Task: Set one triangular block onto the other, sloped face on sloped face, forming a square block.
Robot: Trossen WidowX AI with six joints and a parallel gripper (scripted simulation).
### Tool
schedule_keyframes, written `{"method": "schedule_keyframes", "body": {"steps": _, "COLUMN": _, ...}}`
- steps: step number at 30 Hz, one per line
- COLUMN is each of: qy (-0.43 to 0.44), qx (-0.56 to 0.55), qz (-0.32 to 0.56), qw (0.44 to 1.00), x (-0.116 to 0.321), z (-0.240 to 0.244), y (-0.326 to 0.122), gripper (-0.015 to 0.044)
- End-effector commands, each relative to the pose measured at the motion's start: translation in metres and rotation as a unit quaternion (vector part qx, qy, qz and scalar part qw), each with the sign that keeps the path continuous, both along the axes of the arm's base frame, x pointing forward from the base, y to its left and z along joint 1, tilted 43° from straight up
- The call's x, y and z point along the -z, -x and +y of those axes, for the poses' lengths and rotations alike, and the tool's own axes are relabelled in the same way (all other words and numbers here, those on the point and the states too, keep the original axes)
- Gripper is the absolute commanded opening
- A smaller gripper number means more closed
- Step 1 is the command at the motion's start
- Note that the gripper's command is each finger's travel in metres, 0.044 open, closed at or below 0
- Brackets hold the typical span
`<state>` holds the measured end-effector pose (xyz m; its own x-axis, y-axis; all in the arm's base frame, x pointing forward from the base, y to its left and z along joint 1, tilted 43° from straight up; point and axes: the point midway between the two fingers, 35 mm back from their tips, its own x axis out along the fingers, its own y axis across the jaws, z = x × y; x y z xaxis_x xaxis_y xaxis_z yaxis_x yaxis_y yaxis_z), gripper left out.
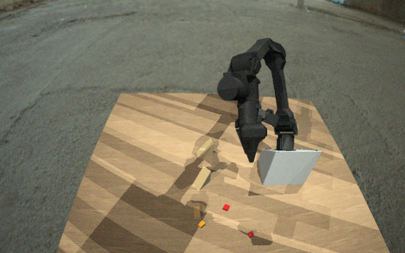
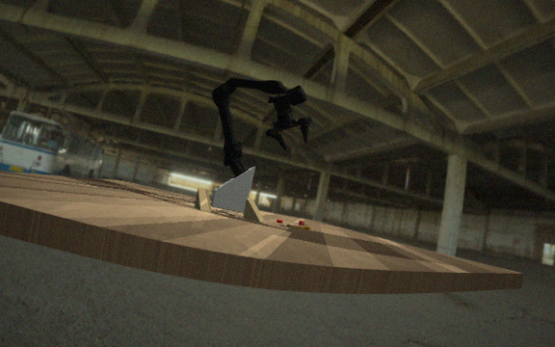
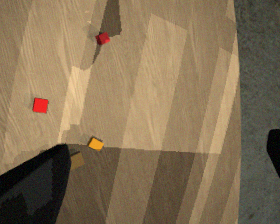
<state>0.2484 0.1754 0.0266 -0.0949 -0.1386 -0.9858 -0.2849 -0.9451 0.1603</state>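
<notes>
Hovering above table (image 1: 146, 116), gripper (image 2: 293, 133) spreading wide, gripping nothing. Exterior view showing both fingers in air; top view showing only one dark tip. Tan blocks (image 1: 204, 147) and (image 1: 201, 178) lying apart left of grey base (image 1: 287, 166). Wrist view catching only red cubes (image 3: 40, 104), orange cube (image 3: 95, 143), flat tan tile.

Wooden table (image 1: 146, 116) and what rests on it, placed from my gripper (image 1: 251, 154)

I see two tan triangular blocks lying apart on the striped wood: one (image 1: 204, 147) out beside the fingertips, the other (image 1: 201, 178) a little nearer the camera. Close on the gripper's other side sits a grey wedge base (image 1: 287, 166). Well out from the tool lie a flat tan tile (image 1: 197, 211), an orange cube (image 1: 201, 223) just beside it, a red cube (image 1: 226, 207), and a second red cube (image 1: 250, 234) farthest off. Through the wrist view I look down on these small pieces; the tan tile is nearest a fingertip.
</notes>
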Motion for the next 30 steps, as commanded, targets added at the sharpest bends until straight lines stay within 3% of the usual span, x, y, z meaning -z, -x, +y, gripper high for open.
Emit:
{"method": "schedule_keyframes", "body": {"steps": 1, "qy": 0.052, "qx": 0.243, "qz": -0.085, "qw": 0.965, "x": -0.006, "z": -0.064, "y": -0.036, "gripper": 0.0440}}
{"method": "schedule_keyframes", "body": {"steps": 9, "qy": 0.110, "qx": 0.528, "qz": -0.190, "qw": 0.821, "x": -0.015, "z": -0.155, "y": -0.060, "gripper": 0.0440}}
{"method": "schedule_keyframes", "body": {"steps": 17, "qy": 0.152, "qx": 0.745, "qz": -0.292, "qw": 0.580, "x": -0.028, "z": -0.247, "y": -0.058, "gripper": 0.0440}}
{"method": "schedule_keyframes", "body": {"steps": 27, "qy": 0.176, "qx": 0.874, "qz": -0.406, "qw": 0.201, "x": -0.051, "z": -0.352, "y": -0.019, "gripper": 0.0440}}
{"method": "schedule_keyframes", "body": {"steps": 30, "qy": 0.176, "qx": 0.876, "qz": -0.410, "qw": 0.186, "x": -0.052, "z": -0.356, "y": -0.017, "gripper": 0.0440}}
